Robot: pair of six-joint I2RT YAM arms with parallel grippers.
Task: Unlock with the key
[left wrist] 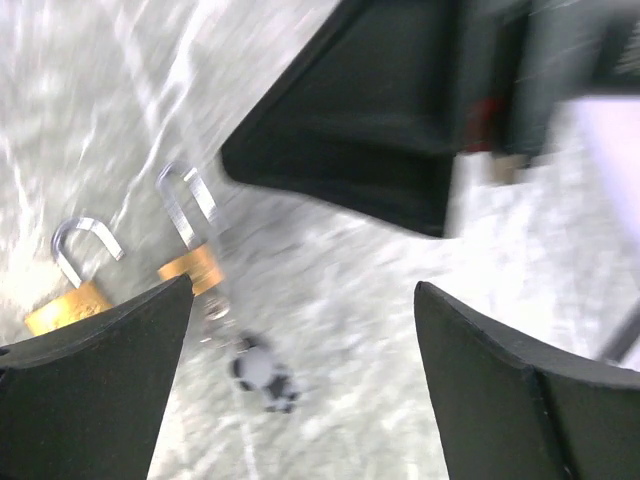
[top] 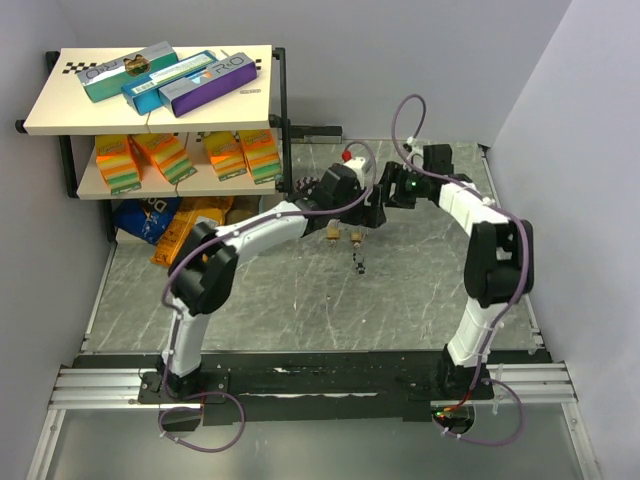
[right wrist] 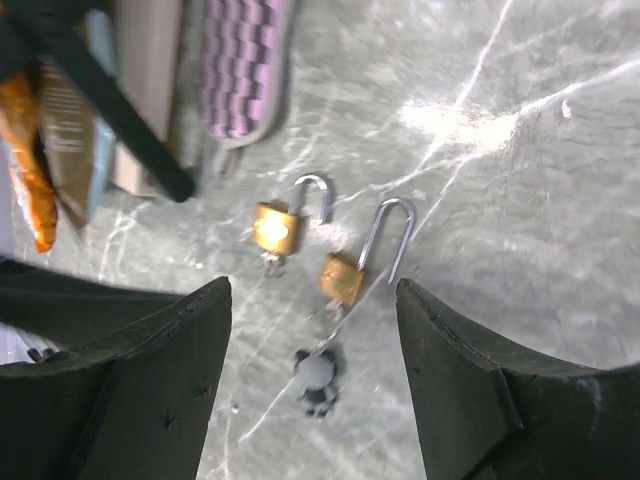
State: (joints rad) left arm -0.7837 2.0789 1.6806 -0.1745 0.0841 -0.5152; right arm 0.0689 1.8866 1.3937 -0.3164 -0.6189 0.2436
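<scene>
Two small brass padlocks lie side by side on the marble table: a short-shackle one (right wrist: 275, 228) and a long-shackle one (right wrist: 343, 278) whose shackle has one leg swung free. A tiny silver key (right wrist: 330, 311) sticks out of the bottom of the long-shackle padlock, with a thin chain to a grey round charm (right wrist: 317, 375). The padlocks (top: 341, 234) and the charm (top: 360, 266) also show in the top view. My right gripper (right wrist: 312, 290) is open and empty, hovering above the padlocks. My left gripper (left wrist: 300, 330) is open and empty, well above the table near the padlocks; this view is blurred.
A two-level shelf (top: 150, 110) with boxes and snack packs stands at the back left, with bags (top: 180, 222) on the table beneath it. The two wrists are close together (top: 375, 195) over the padlocks. White walls close in the back and right.
</scene>
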